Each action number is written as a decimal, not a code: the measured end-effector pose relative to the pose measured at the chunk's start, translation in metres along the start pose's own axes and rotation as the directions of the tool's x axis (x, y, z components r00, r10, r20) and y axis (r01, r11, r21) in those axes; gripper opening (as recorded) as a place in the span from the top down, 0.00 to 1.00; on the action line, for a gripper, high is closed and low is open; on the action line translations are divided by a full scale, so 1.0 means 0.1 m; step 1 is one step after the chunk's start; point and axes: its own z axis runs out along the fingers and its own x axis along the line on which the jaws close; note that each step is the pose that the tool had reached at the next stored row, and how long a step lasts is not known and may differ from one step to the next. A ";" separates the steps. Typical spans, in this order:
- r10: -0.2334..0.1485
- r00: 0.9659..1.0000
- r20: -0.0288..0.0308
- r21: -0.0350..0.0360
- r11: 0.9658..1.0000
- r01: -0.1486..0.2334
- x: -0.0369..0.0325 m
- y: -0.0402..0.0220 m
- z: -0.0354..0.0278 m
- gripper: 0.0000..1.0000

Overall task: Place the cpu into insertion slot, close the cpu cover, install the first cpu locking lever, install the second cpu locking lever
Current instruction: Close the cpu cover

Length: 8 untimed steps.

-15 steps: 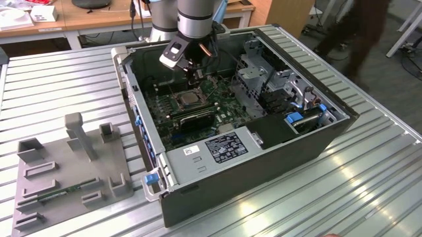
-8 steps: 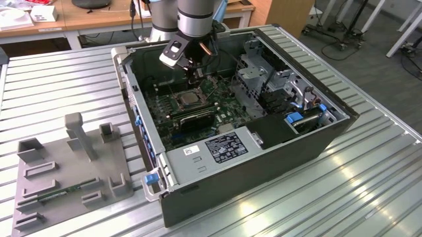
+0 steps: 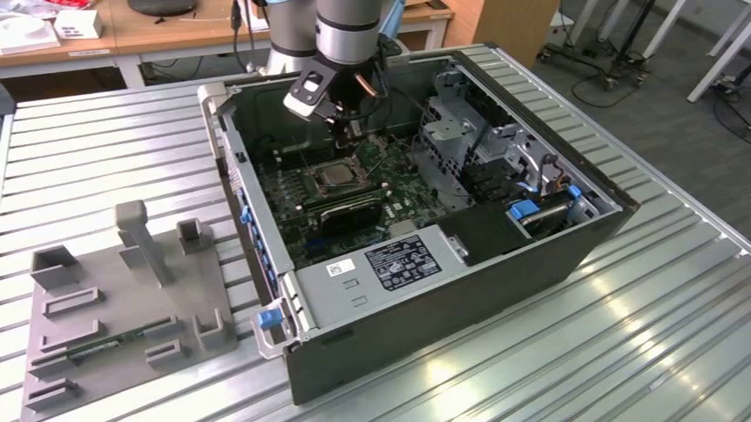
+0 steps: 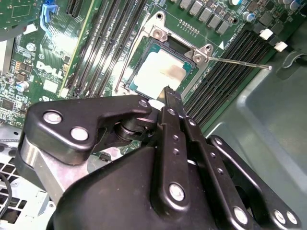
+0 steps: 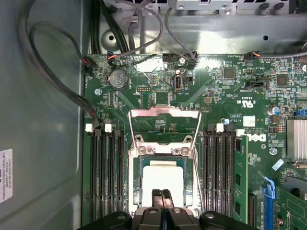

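Right under pincer [image 5: 161, 195] — cpu [image 5: 163, 178].

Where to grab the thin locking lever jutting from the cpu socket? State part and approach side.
Probably the free tip of the locking lever, from above, crosswise: a straight wire, open over the memory slots, crowded near the cpu cover.

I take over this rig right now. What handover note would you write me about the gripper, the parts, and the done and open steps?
Gripper: fingers shut, nothing seen between them, poised just above the socket.
Small flat silver-grey square cpu: lies in the square black-rimmed insertion slot on the green board.
Thin silver windowed cpu cover: seems raised, not over the chip.
Done: cpu placed.
Left: closing the cover, then both thin wire locking levers, which look unfastened.
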 end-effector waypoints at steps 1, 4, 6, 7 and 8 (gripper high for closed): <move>0.000 1.000 0.000 0.000 1.000 0.000 0.000 0.000 -0.009 0.89; 0.000 1.000 0.000 0.000 1.000 0.000 0.002 0.001 -0.040 0.89; 0.000 1.000 0.000 0.000 1.000 0.000 0.003 0.001 -0.061 0.89; 0.000 1.000 0.000 0.000 1.000 0.000 0.004 0.001 -0.070 0.89; 0.000 1.000 0.000 0.000 1.000 0.000 0.004 0.001 -0.078 0.89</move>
